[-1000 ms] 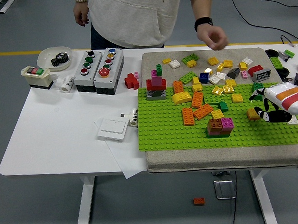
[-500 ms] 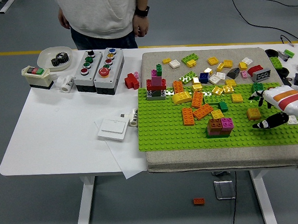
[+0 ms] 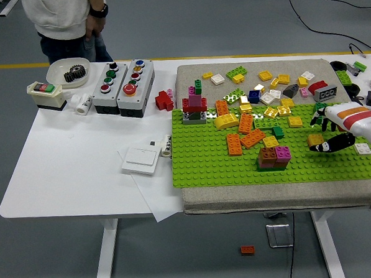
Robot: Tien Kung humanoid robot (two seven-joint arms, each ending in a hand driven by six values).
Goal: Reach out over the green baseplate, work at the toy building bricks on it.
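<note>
Head view shows the right hand [image 3: 327, 133] entering from the right edge, low over the right part of the green baseplate [image 3: 205, 166]. Its dark fingers [image 3: 330, 146] are spread around a mustard-brown brick [image 3: 315, 141], one touching or just beside it; whether the brick is grasped or merely flanked cannot be told. The left hand is not in view. Risk one: if the fingers close off-centre, the brick is likely to tip or skid across the studs rather than lift, since it looks loose and not pressed down. Risk two: the brown-and-magenta stack [image 3: 274, 157] stands near the brick on its left, and a leftward sweep of the fingers could knock it over. Risk three: green bricks [image 3: 321, 109] lie just behind the hand, and a white brick [image 3: 363, 148] lies under the wrist side; drawing the arm back low could drag either off the plate. Open room is best in front of the hand, where the near strip of baseplate is bare studs up to the mat edge [image 3: 269, 200]. Beyond that edge the bench [image 3: 68, 164] ends, and one orange brick [image 3: 247, 250] lies on the floor below. The far half of the mat is crowded with scattered bricks [image 3: 276, 87]. A person [image 3: 67, 20] stands at the far left corner, well apart, hands off the bench.
</note>
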